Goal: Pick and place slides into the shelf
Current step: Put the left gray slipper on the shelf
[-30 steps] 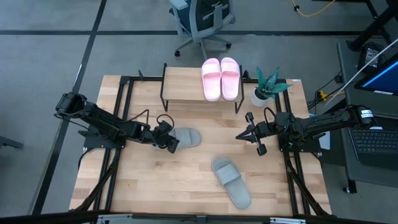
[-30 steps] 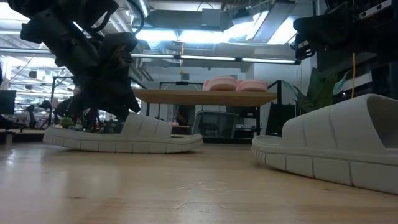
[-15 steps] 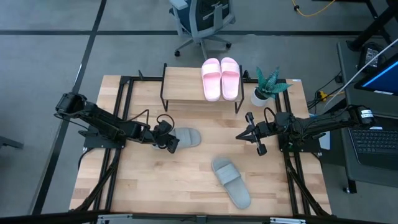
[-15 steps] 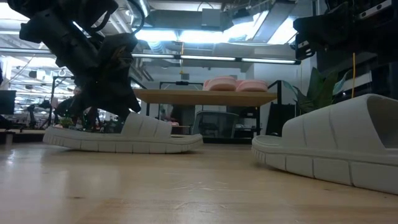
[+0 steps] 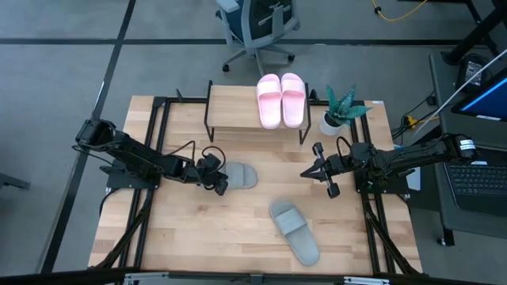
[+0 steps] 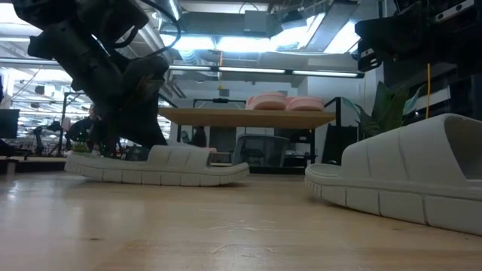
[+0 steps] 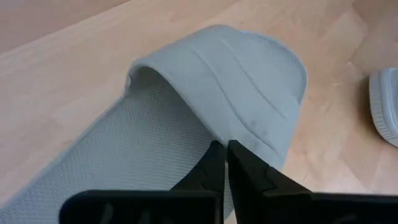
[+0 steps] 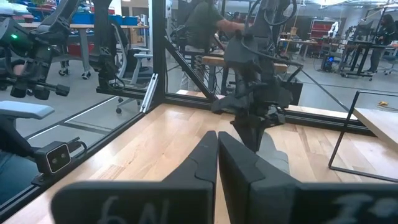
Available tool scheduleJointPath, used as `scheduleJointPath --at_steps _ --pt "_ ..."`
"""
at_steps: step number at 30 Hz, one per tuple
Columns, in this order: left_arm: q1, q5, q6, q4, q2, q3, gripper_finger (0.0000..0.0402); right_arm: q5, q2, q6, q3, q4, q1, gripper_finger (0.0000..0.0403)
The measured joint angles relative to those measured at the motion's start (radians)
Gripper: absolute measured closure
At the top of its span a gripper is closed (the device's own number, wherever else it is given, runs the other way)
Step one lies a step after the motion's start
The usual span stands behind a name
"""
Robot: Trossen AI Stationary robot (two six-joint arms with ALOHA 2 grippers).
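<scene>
Now left gripper point(image 5: 219, 181) pinched shut on strap edge of grey slide point(image 5: 237, 176), centre-left of high frame. Thin bite: lift slowly, keep sole level, carry to shelf point(image 5: 231, 111) beside pink slides point(image 5: 280, 100). Right gripper point(image 5: 306, 173) closed, empty, waiting centre-right.

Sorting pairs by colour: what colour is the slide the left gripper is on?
Grey-green slide, clearest in the left wrist view.

A potted plant point(image 5: 342, 108) stands at the table's point(image 5: 182, 237) far right corner. Beyond the table, on the grey floor, sits an office chair point(image 5: 257, 28) (a laptop point(image 5: 479, 178) lies at right).
</scene>
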Motion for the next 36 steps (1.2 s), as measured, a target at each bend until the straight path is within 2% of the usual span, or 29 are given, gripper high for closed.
scheduleJointPath --at_steps 4,9,12,16,20,25,30,36 --pt "0.0 0.043 0.026 -0.002 -0.008 0.0 0.0399 0.0 0.0 0.0 0.0 0.0 0.0 0.0386" --pt "0.0 0.17 0.053 -0.003 -0.008 0.001 0.04 0.0 0.0 0.0 0.0 0.0 0.0 0.0386" --pt "-0.002 0.211 0.056 -0.006 -0.009 0.001 0.0401 0.0 0.0 0.0 0.0 0.0 0.0 0.0386" --pt "-0.003 0.236 0.056 -0.031 -0.047 0.001 0.0401 0.0 0.0 0.0 0.0 -0.001 0.0 0.0386" --pt "-0.003 0.237 0.056 -0.086 -0.145 -0.001 0.0401 0.0 0.0 0.001 0.0 -0.001 0.0 0.0386" --pt "-0.003 0.193 0.052 -0.199 -0.282 -0.002 0.0401 0.0 0.0 0.0 0.0 -0.001 0.0 0.0386" --pt "-0.008 0.187 0.036 -0.332 -0.352 -0.002 0.0401 0.0 0.0 0.001 0.0 -0.002 0.0 0.0386" --pt "-0.031 0.274 0.018 -0.39 -0.371 -0.002 0.0401 0.0 0.0 0.001 0.0 -0.001 0.0 0.0386"
